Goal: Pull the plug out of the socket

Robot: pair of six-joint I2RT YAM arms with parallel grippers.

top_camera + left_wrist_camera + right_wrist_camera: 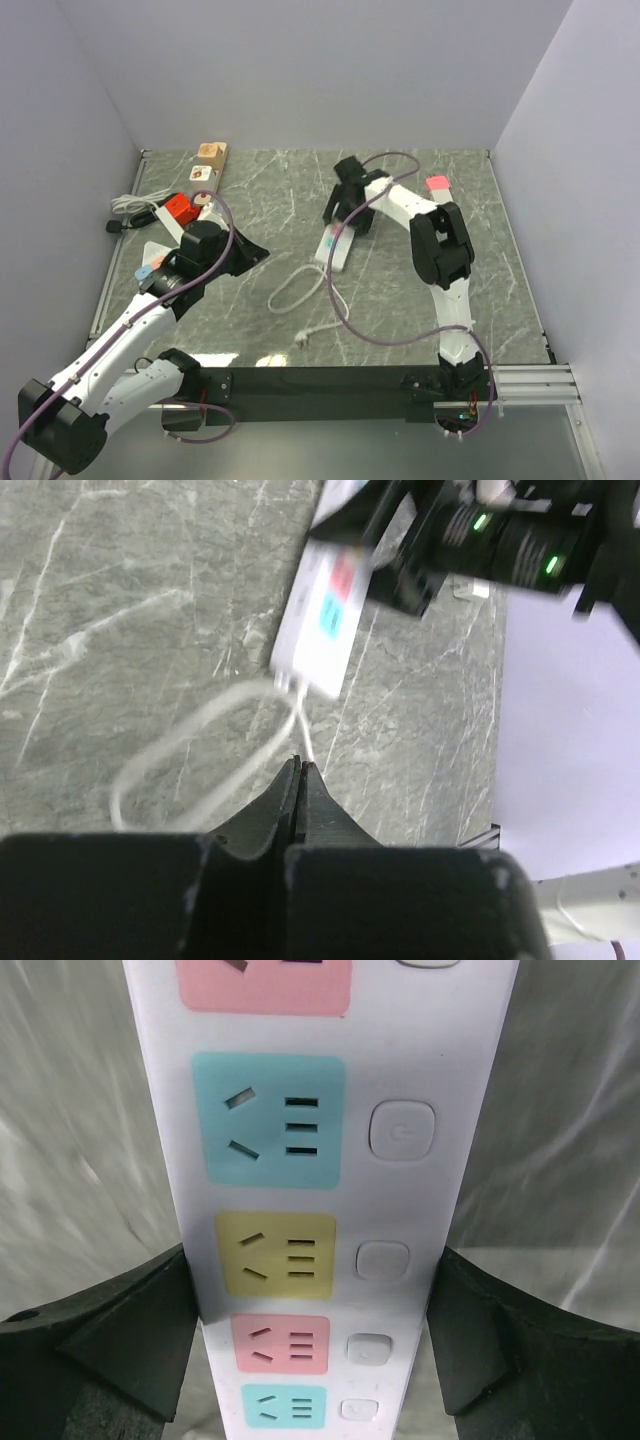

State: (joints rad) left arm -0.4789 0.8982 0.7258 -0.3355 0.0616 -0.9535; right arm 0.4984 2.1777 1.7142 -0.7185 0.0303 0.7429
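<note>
A small black plug (113, 226) lies at the table's far left, beside a coil of white cord (131, 204); both grippers are far from it. My right gripper (346, 222) (312, 1260) straddles a white power strip (336, 247) (320, 1110) with pink, blue and yellow sockets. Its fingers (130, 1330) press on the strip's two long sides, and every socket in the right wrist view is empty. My left gripper (262, 254) (300, 763) is shut on nothing and points across the table at that strip (322, 620).
The strip's white cord (296, 291) (190, 745) loops on the marble table (480, 250) towards the near edge. Another strip (155, 262) lies partly under my left arm. A red block (181, 208) and wooden blocks (209, 157) sit at the back left. Walls close in three sides.
</note>
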